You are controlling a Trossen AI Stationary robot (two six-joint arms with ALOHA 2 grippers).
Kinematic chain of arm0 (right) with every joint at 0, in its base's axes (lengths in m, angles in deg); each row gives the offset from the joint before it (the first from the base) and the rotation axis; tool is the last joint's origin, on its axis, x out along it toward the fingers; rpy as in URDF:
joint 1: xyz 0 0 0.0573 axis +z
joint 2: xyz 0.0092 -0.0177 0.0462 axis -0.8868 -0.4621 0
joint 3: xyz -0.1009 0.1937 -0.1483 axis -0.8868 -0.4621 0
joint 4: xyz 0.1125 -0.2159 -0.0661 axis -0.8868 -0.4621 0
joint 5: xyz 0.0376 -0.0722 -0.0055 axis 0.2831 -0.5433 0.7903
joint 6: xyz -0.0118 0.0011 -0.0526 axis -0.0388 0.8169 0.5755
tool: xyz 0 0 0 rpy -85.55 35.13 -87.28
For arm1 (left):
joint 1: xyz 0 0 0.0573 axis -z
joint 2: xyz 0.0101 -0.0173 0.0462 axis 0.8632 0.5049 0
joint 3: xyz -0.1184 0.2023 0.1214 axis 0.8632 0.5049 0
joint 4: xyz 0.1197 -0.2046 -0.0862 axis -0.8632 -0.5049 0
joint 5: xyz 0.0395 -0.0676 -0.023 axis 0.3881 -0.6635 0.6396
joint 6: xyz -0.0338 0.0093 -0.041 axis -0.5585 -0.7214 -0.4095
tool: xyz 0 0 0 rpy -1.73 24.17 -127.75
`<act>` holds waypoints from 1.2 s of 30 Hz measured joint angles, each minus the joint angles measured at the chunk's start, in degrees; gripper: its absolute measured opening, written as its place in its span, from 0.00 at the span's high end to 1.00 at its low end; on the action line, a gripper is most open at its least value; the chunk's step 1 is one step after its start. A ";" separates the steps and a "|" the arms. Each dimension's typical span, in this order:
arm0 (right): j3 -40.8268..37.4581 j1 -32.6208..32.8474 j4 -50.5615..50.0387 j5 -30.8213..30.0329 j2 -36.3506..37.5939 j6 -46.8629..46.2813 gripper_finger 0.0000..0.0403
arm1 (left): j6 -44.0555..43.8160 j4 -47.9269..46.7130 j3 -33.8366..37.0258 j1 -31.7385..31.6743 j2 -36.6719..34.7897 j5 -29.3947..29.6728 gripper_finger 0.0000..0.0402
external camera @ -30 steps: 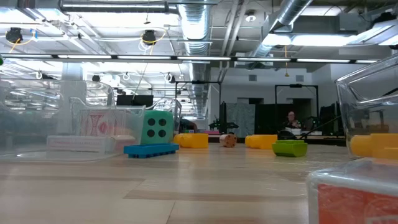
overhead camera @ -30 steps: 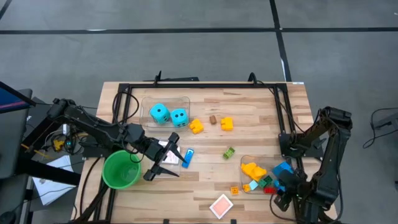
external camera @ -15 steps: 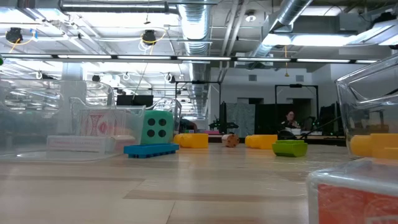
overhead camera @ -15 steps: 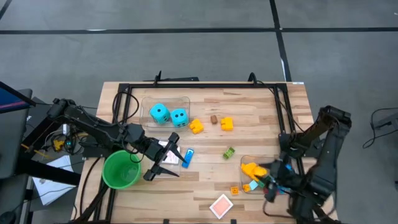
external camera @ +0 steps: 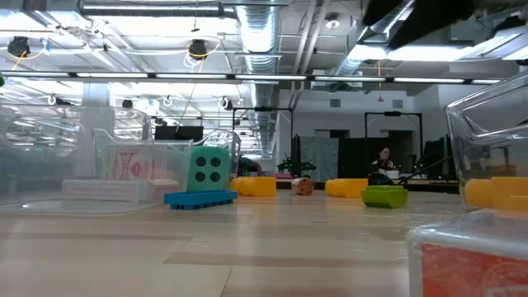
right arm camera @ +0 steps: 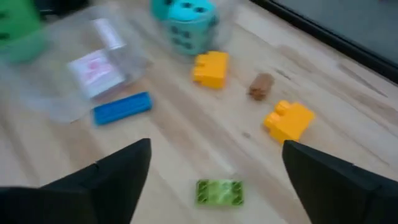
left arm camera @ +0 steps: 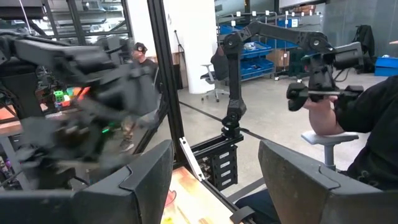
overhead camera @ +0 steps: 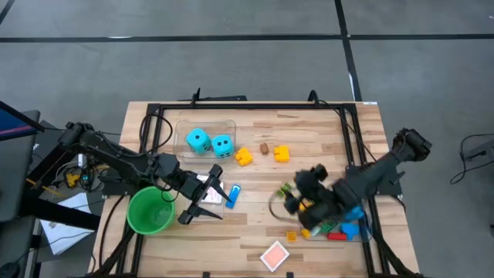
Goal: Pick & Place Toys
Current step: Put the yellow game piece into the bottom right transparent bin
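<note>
My right gripper (overhead camera: 292, 199) is open and empty, hovering near the table's middle, just near-right of the green brick (overhead camera: 285, 188). In the right wrist view the brick (right arm camera: 219, 191) lies flat on the wood ahead of the open fingers. Two yellow bricks (overhead camera: 244, 157) (overhead camera: 281, 154) and a blue brick (overhead camera: 232, 194) lie loose. Two cyan dice (overhead camera: 210, 142) sit in a clear bin. A red-and-white card (overhead camera: 275, 255) lies by the near edge. My left gripper (overhead camera: 214, 193) waits open beside the green cup (overhead camera: 150, 210).
A clear bin (overhead camera: 349, 232) at the near right holds yellow, blue, green and red bricks; my right arm reaches over it. A small orange brick (overhead camera: 291, 236) lies beside it. Another clear bin (right arm camera: 93, 65) holds cards. A brown piece (overhead camera: 264, 147) lies between the yellow bricks. A black frame (overhead camera: 255, 106) rims the table.
My right arm has swung from the table's near right corner toward the left, passing over the right bin, and now hangs by the green brick. The toys and my left arm have kept still.
</note>
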 joint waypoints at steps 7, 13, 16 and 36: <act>0.07 -13.03 -1.63 2.96 -1.40 0.52 0.03 | -0.13 -0.11 0.00 0.21 -0.01 0.02 0.42; 0.15 -19.31 -0.06 4.16 -6.72 0.93 0.05 | -0.13 -0.47 0.00 0.74 0.00 -0.02 0.42; 0.00 -21.18 0.26 4.40 -11.10 1.07 0.03 | -0.11 -0.48 -0.01 1.20 0.00 0.01 0.42; -0.97 -26.28 5.72 3.66 -22.54 -2.14 0.02 | 0.31 -0.25 -0.02 1.90 0.00 0.00 0.42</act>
